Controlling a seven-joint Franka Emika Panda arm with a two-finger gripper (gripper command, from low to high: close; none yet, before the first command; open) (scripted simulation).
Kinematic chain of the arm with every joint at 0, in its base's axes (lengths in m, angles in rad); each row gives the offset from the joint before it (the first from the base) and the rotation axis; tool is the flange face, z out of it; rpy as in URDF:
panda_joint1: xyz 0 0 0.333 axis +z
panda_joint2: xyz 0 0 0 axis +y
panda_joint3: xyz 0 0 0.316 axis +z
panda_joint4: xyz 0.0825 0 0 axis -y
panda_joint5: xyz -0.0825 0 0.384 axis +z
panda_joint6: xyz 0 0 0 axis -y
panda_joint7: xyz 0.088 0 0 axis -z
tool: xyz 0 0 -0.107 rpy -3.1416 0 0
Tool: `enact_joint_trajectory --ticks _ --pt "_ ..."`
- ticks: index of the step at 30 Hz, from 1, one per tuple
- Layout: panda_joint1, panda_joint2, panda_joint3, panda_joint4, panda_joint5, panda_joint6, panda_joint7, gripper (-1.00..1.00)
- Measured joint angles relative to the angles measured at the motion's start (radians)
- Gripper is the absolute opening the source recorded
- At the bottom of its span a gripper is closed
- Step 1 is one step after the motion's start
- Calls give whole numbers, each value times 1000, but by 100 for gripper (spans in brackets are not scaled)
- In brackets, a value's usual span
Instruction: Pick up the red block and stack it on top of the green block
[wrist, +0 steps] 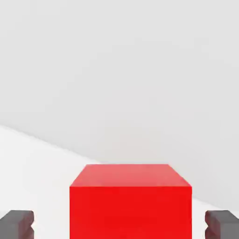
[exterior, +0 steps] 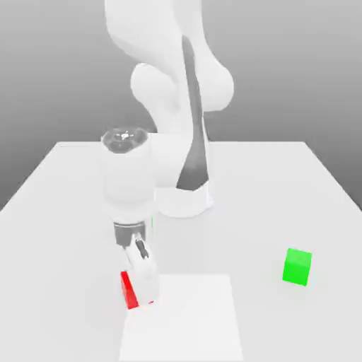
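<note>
We take the red block (exterior: 128, 289) as our landmark. It sits on the white table (exterior: 63, 212) close to the near edge, toward the exterior view's left, and the gripper (exterior: 143, 277) is lowered right over it. In the hand view, the red block (wrist: 130, 201) lies between the two dark fingertips (wrist: 17, 224), with a clear gap of bare table on each side of the cube, so we read the pincer as spread wide around the block and not yet touching it.

From the red block, the green block (exterior: 297, 266) stands well apart toward the exterior view's right, on its own, with open tabletop all around it. A flat white square lies on the surface between the two cubes. The arm's base (exterior: 185, 198) rises behind the red block, further back on the table, and the table edges run well clear of both cubes on the far side.

Both blocks are plain matte cubes with sharp corners and flat faces, alike in size. The table is smooth, even white; the arm's casing is rounded white with a dark strip.
</note>
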Motion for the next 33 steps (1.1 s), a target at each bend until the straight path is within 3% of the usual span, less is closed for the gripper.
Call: enact_joint_trajectory --ticks 7,19,33 --pt "-4 -11 6 0 3 -7 -1 -100" --pt "-30 -237 68 -35 144 -197 -102 -100" --pt "288 -408 422 -16 290 -358 587 -100"
